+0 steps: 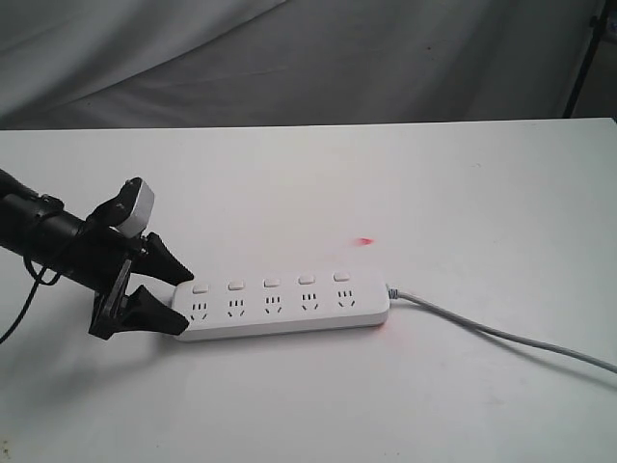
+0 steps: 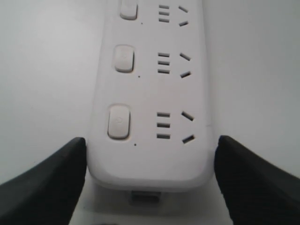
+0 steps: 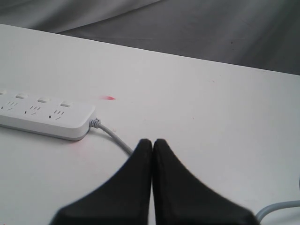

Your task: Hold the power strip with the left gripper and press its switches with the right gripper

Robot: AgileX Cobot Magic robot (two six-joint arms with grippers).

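The white power strip [image 1: 289,313] lies flat on the white table [image 1: 434,193], its grey-white cord [image 1: 501,333] running off to the right. Five small white switches [image 1: 270,284] sit in a row above the sockets. My left gripper [image 1: 183,301] straddles the strip's left end, one black wedge finger against each long side, shut on it. In the left wrist view the strip [image 2: 150,154] fills the gap between the fingers [image 2: 51,183], with the nearest switch [image 2: 119,121] just ahead. My right gripper [image 3: 152,141] is shut and empty, hovering off the cord end of the strip [image 3: 47,119]; it is outside the exterior view.
A small red light spot [image 1: 365,240] marks the table behind the strip's right end. The cord [image 3: 115,138] passes just beside the right fingertips. Grey cloth [image 1: 289,58] hangs behind the table's far edge. A dark stand [image 1: 588,58] is at the back right.
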